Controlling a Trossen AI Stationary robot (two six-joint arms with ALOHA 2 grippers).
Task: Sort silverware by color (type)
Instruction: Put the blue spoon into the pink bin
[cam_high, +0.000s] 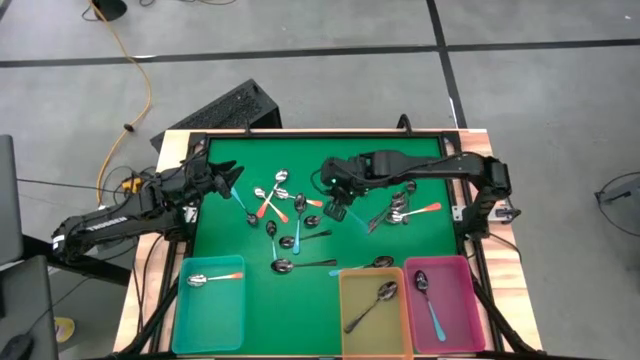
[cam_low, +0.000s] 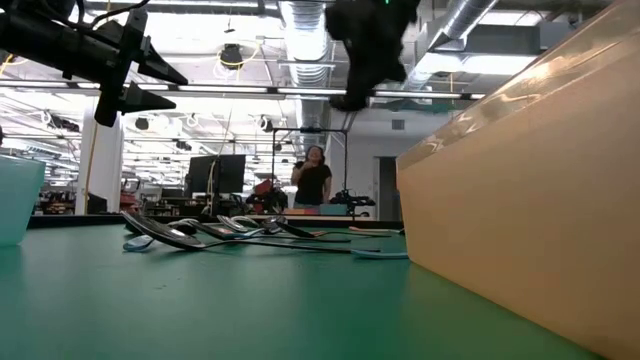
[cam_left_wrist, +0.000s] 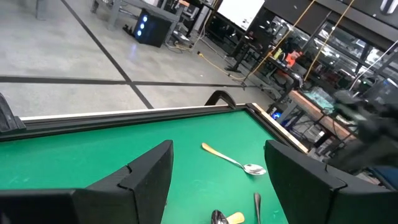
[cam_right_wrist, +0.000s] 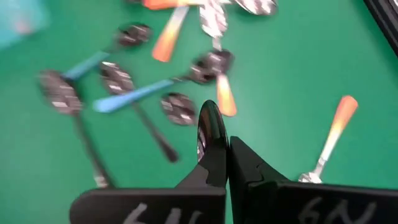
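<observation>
I have the right claw (cam_right_wrist: 227, 163) over the middle of the green worktop (cam_high: 420, 255), fingers pinched together on a blue-handled spoon (cam_right_wrist: 209, 127) whose bowl sticks out past the tips. The left claw (cam_left_wrist: 217, 177) hovers at the worktop's left edge, fingers spread wide and holding nothing. The remaining spoons (cam_high: 285, 215) lie scattered across the centre (orange, blue and dark handles mixed). One spoon each sits in the teal bin (cam_high: 210, 310), yellow bin (cam_high: 365, 320) and pink bin (cam_high: 455, 310).

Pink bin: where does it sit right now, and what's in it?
In the high view the pink bin sits at the table's near right corner, beside the yellow bin, holding one blue-handled spoon.
</observation>
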